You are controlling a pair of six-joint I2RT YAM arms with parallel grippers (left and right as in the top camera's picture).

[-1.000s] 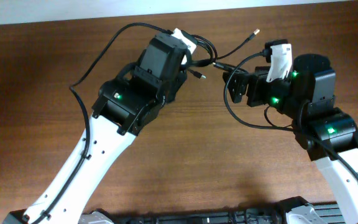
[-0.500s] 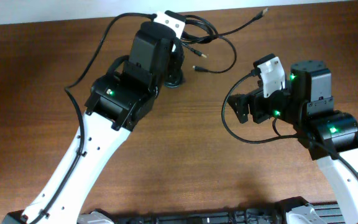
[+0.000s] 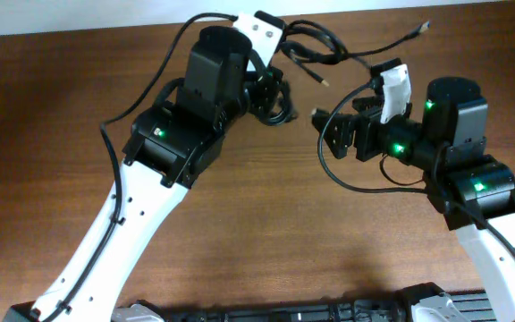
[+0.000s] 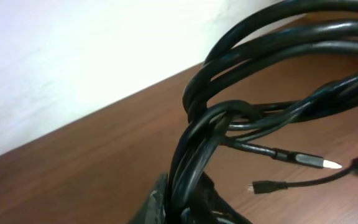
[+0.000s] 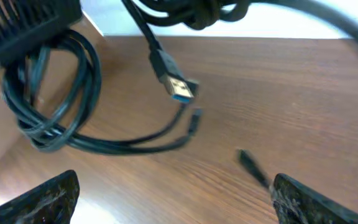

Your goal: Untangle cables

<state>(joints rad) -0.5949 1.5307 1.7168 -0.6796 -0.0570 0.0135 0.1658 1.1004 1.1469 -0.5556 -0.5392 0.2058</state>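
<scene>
The cables [image 3: 309, 46] are a tangled bundle of thin black cords near the table's far edge, with loose plug ends trailing right [image 3: 421, 29] and down [image 3: 321, 81]. My left gripper [image 3: 272, 95] is shut on a few strands of the bundle; the left wrist view shows the cords [image 4: 272, 56] looping up out of the pinched jaws [image 4: 190, 202]. My right gripper [image 3: 334, 136] is open and empty, just right of the bundle. In the right wrist view, a cable loop [image 5: 51, 106], a blue-tipped USB plug [image 5: 179, 88] and a small plug [image 5: 248, 163] lie beyond the open jaws [image 5: 176, 199].
The brown wooden table [image 3: 266, 233] spreads in front of both arms. A white wall edge [image 4: 73, 56] runs behind the table's far side. Thicker black wires [image 3: 356, 183] fixed to the arms hang by the right wrist and along the left arm [image 3: 137, 89].
My left gripper has shifted right with the cables, and the loose plug ends swung right. My right gripper has stayed about where it was.
</scene>
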